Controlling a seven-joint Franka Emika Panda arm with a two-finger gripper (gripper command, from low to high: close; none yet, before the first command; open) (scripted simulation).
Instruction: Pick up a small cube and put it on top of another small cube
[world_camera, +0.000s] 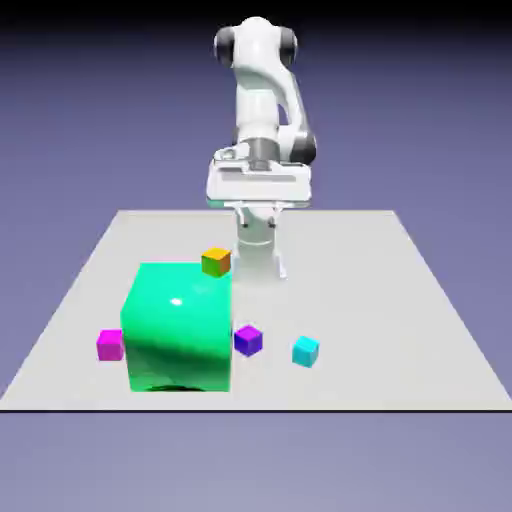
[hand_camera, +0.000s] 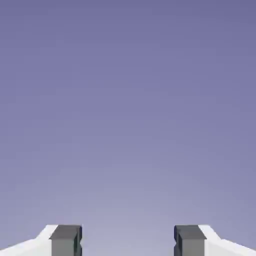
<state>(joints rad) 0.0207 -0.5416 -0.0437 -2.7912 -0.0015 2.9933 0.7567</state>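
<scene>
1. Pink cube (world_camera: 110, 344): on the table (world_camera: 400, 300), near-left in the exterior view, just left of the big green cube (world_camera: 178, 326). Judged light, rigid, smooth; grip two opposite flat sides.
2. Orange-topped cube (world_camera: 216, 261): on top of the green cube's far right corner (the stacking base).
3. Gripper (hand_camera: 128, 240): fingers spread wide, nothing between them; hand view shows only backdrop.
4. Purple cube (world_camera: 248, 340), cyan cube (world_camera: 306, 350): near-right, not wanted.
</scene>
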